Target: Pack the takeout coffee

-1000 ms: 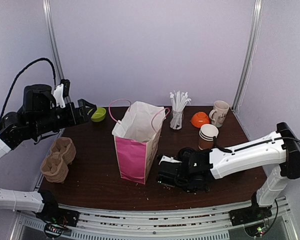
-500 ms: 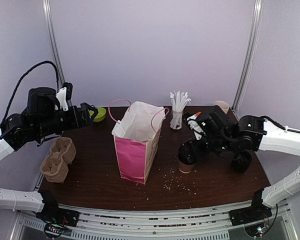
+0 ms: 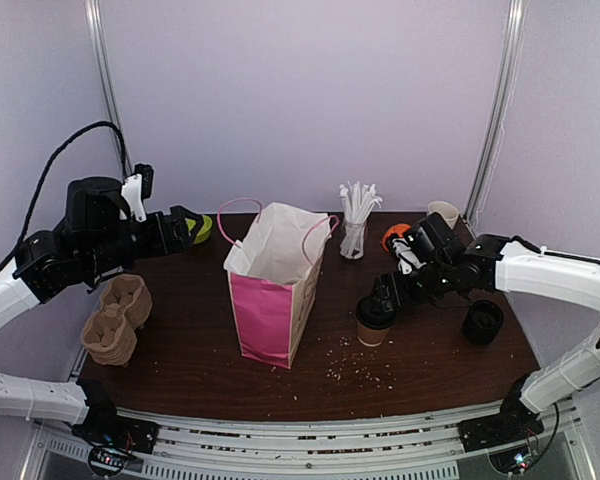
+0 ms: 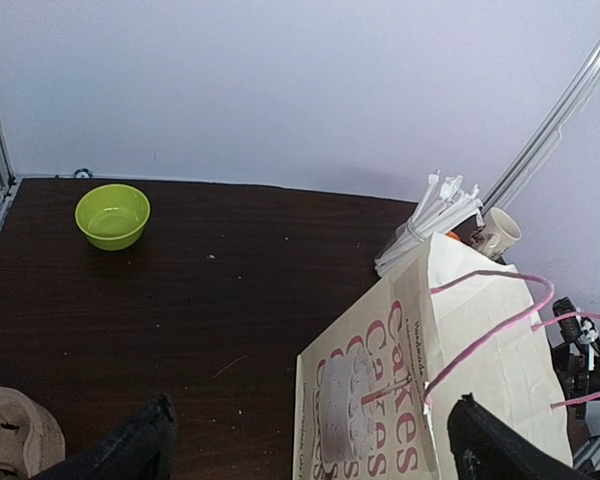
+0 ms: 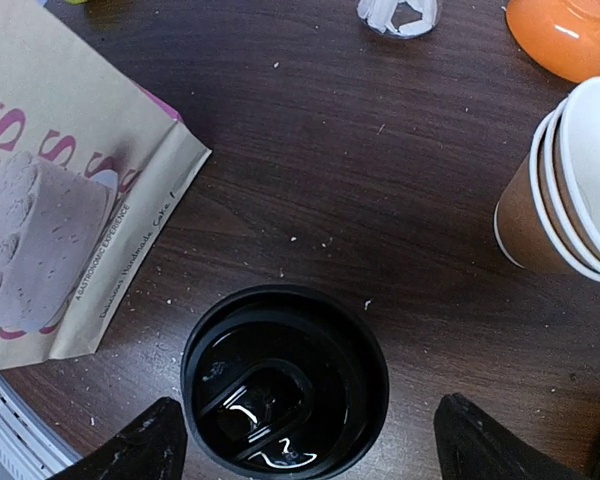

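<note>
A takeout coffee cup (image 3: 373, 322), brown paper with a black lid (image 5: 285, 380), stands upright on the table to the right of the pink-and-cream paper bag (image 3: 275, 280). My right gripper (image 3: 390, 296) hovers just above it, open. In the right wrist view its fingertips (image 5: 145, 445) flank the lid with a gap on both sides and do not touch it. My left gripper (image 3: 185, 227) hangs open and empty, high over the back left of the table. Its wrist view looks across the table, with the bag (image 4: 450, 380) at the lower right.
A stack of lidless paper cups (image 5: 570, 190) stands close to the right of the lidded cup. An orange bowl (image 5: 565, 35), a glass of white straws (image 3: 355, 225) and a cream mug (image 3: 442, 213) line the back. A green bowl (image 4: 112, 215), cardboard carriers (image 3: 115, 318) and a black round object (image 3: 482, 322) also sit on the table.
The right arm moved back from the table's front to above a cup now standing right of the bag. The left arm shifted slightly to the right.
</note>
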Tool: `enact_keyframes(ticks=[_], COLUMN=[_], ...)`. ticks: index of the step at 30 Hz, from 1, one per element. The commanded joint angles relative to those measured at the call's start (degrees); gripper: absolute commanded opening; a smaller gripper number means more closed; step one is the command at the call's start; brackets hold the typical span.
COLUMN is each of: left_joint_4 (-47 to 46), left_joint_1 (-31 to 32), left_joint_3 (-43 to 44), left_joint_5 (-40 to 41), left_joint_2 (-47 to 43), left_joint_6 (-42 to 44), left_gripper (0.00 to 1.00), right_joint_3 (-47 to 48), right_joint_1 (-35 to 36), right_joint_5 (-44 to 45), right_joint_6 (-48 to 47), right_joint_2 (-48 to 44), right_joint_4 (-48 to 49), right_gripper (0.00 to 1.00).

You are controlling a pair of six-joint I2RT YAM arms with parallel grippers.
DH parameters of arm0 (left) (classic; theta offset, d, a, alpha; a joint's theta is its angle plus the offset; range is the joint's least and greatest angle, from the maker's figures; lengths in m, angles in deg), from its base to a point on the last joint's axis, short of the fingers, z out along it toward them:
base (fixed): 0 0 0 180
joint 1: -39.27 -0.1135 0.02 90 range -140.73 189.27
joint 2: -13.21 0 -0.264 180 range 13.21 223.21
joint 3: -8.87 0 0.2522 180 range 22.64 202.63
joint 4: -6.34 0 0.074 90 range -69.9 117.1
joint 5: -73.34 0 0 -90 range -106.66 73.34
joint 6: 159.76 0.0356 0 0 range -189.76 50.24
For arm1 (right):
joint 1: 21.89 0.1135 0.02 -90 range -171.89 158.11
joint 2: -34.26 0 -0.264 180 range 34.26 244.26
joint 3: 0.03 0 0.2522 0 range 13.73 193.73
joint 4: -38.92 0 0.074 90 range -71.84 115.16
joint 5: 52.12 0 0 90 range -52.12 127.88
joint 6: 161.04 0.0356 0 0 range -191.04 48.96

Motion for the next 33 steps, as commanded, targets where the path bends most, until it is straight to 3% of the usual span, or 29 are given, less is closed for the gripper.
enact_keyframes(ticks=[1,6,15,33], left_joint_4=[-3.6,-4.5,-5.0,-5.2], left_joint_1=[-0.3,-0.3,-0.3,-0.3], left_joint_3=[-0.1,-0.9,-1.6,-3.1], left_joint_5=[1.8,2.1,1.9,1.5], left_joint_2=[0.3,0.6,1.3,1.0], left_joint_6=[2.1,2.3,2.6,2.3], left_gripper=[0.98,0.98,0.98,0.98], right_joint_3=[0.1,-1.0,-2.8,-7.8], right_joint_1=[-1.2,-1.8,-2.2,-2.3], right_joint_5=[-2.8,-2.7,-3.8,-3.4], right_joint_6=[2.0,2.3,5.3,6.1], right_joint_2=[1.8,3.0,4.7,8.1], right_joint_4=[2.4,2.8,6.4,6.5], right_gripper=[0.87,0.83,0.89,0.77])
